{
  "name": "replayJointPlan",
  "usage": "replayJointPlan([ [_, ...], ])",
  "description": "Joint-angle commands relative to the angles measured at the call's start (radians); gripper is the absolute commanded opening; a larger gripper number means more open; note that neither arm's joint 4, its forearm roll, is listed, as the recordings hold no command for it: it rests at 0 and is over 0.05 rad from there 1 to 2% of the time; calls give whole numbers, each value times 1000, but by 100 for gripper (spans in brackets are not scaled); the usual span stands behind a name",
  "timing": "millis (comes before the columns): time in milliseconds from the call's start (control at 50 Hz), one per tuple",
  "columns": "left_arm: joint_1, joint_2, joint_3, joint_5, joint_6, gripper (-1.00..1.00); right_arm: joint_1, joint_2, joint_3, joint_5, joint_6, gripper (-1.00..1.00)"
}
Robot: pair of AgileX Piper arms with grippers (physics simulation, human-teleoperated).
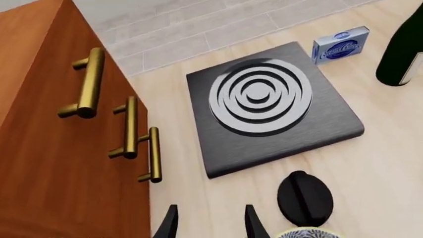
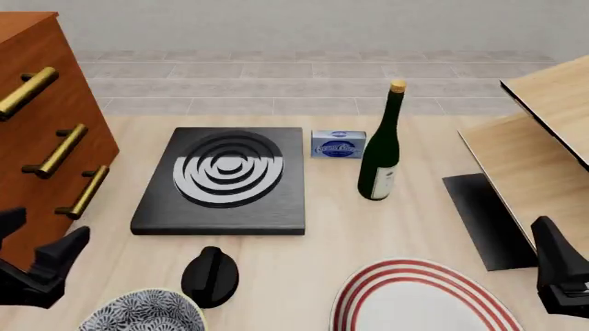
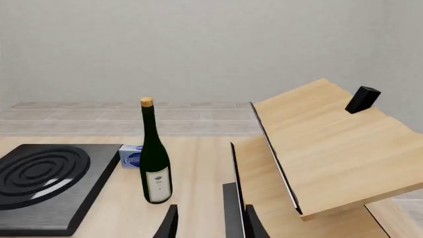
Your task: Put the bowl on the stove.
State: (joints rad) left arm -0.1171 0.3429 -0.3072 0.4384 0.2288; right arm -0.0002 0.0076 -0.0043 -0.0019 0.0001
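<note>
Bowl sits at the near edge, stove bare, both grippers hanging free.

The bowl (image 2: pixel 143 314) lies at the table's near edge, left of centre, cut off by the frame, with the black knob (image 2: pixel 211 276) just beside it on its right. Further back, apart from both, the stove (image 2: pixel 225 181) lies flat, nothing on its silver rings. Right of the stove stands a small blue box (image 2: pixel 338 145), and next to that an upright green wine bottle (image 2: pixel 381 153). The red-striped plate (image 2: pixel 423 298) fills the near right. The wooden cabinet (image 2: pixel 46 138) with brass handles flanks the stove's left. The left gripper (image 1: pixel 210 222) hovers near the bowl, fingers spread, holding nothing; the right gripper (image 3: pixel 210 222) hangs beside the tilted wooden shelf unit (image 3: pixel 330 148), fingers likewise apart.
</note>
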Motion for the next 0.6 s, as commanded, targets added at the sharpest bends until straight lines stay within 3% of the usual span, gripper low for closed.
replayJointPlan([
  [20, 26, 52, 10, 25, 64, 100, 0, 0, 0, 0, 0, 100],
  [280, 27, 60, -28, 101, 137, 100, 0, 0, 0, 0, 0, 100],
  [440, 56, 139, -49, 114, 171, 100, 0, 0, 0, 0, 0, 100],
  [600, 13, 115, -89, 205, 135, 100, 0, 0, 0, 0, 0, 100],
])
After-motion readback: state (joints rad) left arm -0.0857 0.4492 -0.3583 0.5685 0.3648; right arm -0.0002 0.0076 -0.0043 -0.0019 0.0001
